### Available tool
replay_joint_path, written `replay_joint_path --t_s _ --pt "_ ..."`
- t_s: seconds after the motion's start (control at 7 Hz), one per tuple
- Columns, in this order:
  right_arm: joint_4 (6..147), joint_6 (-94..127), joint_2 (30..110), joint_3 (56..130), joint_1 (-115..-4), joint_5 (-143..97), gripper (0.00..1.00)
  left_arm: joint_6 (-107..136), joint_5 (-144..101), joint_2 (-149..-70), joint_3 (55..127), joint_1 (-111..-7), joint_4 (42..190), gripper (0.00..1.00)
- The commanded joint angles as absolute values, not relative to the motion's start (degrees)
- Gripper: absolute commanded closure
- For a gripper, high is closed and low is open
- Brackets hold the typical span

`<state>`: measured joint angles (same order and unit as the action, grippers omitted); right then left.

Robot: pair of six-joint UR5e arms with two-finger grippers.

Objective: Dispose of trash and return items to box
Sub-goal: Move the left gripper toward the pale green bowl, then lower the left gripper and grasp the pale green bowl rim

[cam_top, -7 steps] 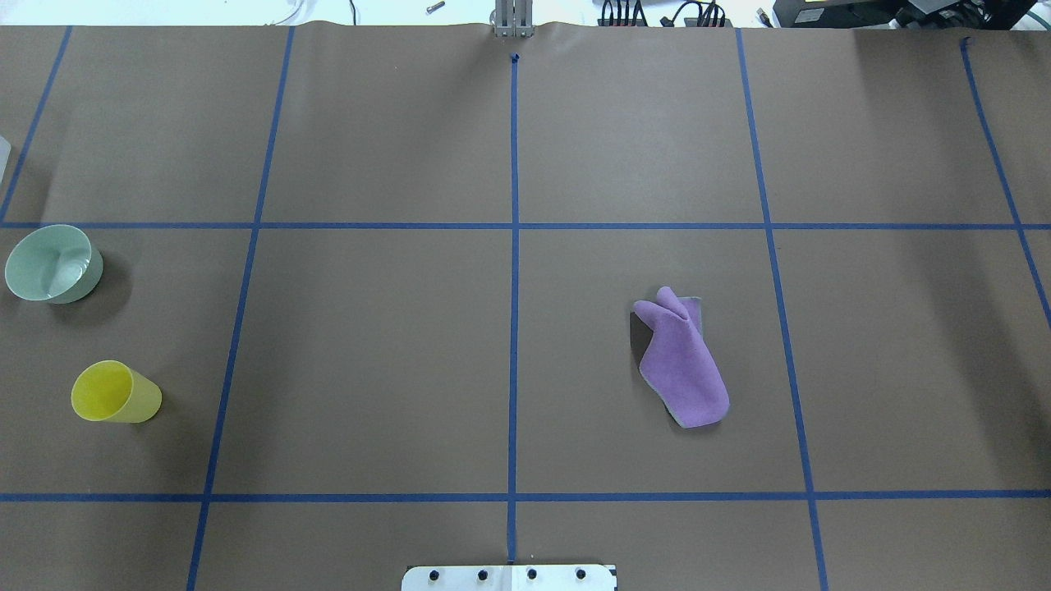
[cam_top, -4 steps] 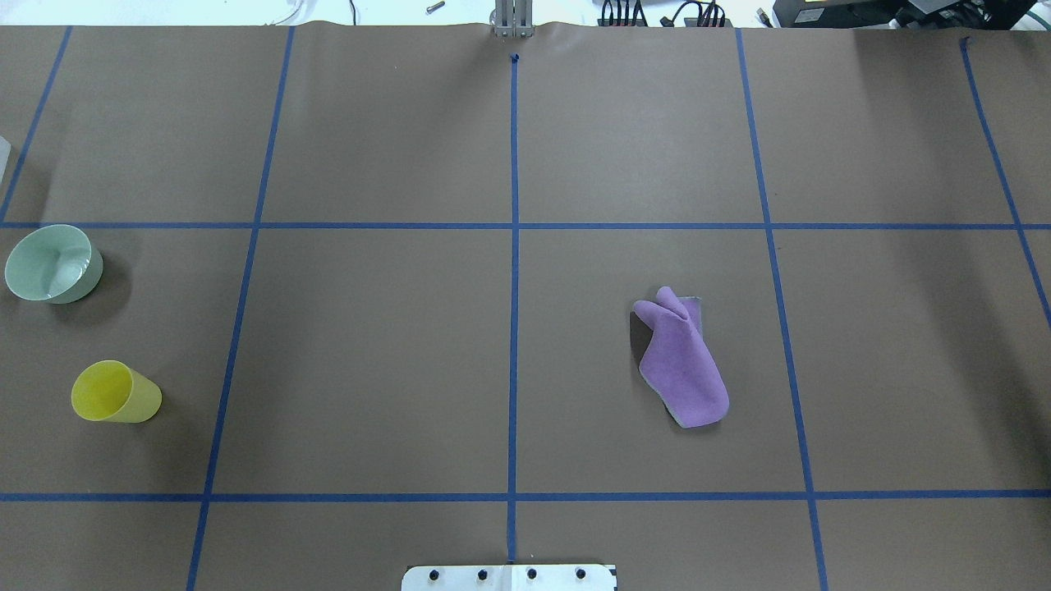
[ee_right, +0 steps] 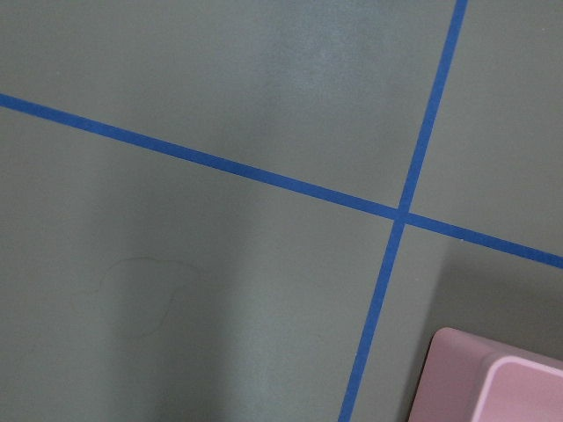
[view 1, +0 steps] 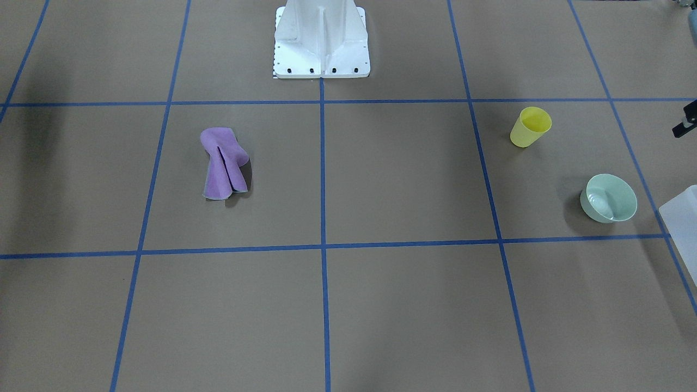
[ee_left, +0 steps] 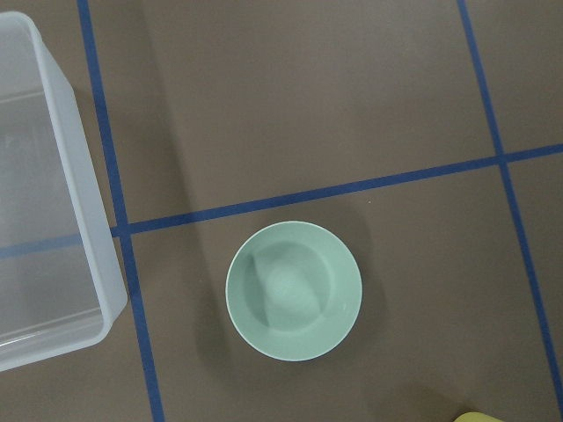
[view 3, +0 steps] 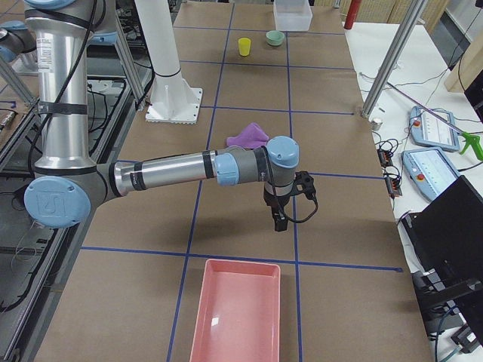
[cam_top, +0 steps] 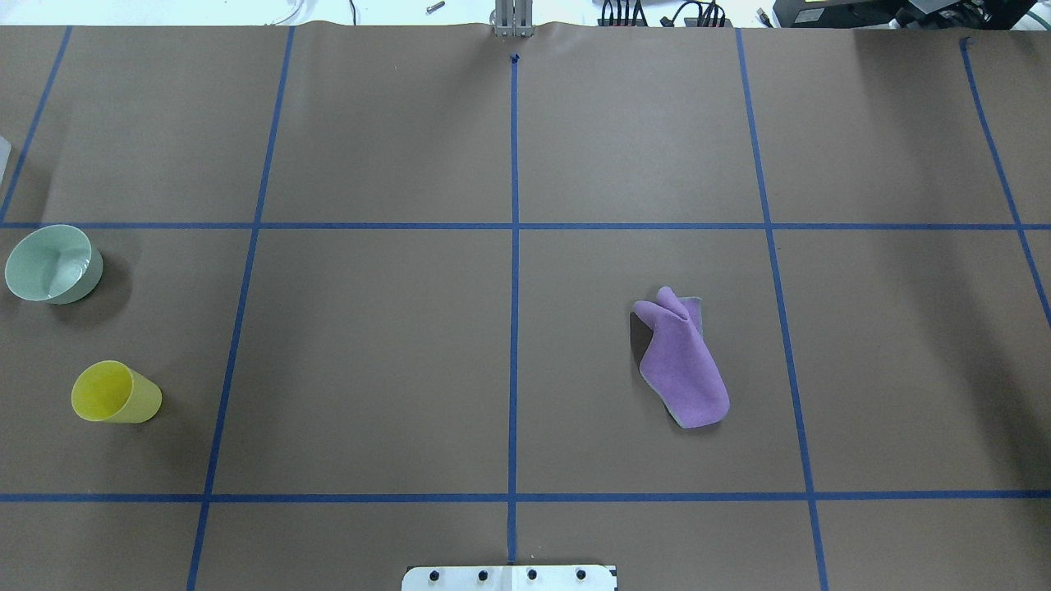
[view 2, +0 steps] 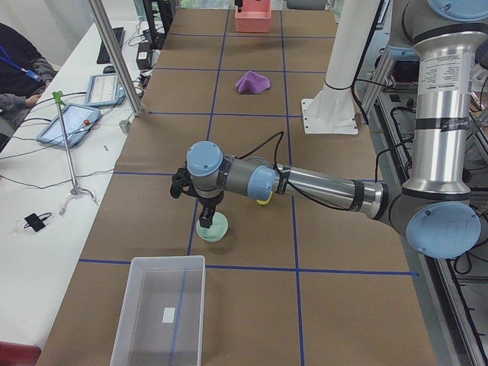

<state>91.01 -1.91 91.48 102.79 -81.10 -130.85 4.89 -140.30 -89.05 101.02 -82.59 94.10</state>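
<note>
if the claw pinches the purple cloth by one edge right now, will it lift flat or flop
The purple cloth would probably flop and hang: it lies crumpled, with soft folds bunched at one end. It looks thin, so likely light. Pushed, it would likelier bunch up on the brown paper than slide whole.

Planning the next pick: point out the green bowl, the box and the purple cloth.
green bowl [ee_left: 294, 290], left wrist view, centre of its inner floor.
box [ee_left: 75, 176], left wrist view, side wall facing the bowl.
purple cloth [cam_top: 686, 369], overhead view, middle of its flat part.
</note>
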Motion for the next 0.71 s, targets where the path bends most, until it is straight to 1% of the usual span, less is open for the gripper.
replay_joint_path --t_s 0.0,0.14,0.29,0.43,0.57 --pt "90.97 -0.7 91.14 102.83 -79.98 -130.78 0.0 7.98 -136.67 -93.05 89.9 -78.59 103.11 0.01" --pt "90.97 -0.62 91.14 102.92 -79.89 -130.87 0.0 12.09 -136.58 -95.69 83.13 -77.01 110.93 0.01" --pt "90.97 -0.62 91.14 102.92 -79.89 -130.87 0.0 17.87 -136.32 -96.84 81.06 -73.95 114.57 0.01" --pt "90.97 -0.62 91.06 102.92 -79.89 -130.87 0.0 19.58 -132.32 -97.03 81.04 -70.17 115.31 0.01" --pt "90.97 -0.62 91.05 102.83 -79.89 -130.87 0.0 19.51 -131.23 -98.08 79.29 -68.4 115.4 0.02"
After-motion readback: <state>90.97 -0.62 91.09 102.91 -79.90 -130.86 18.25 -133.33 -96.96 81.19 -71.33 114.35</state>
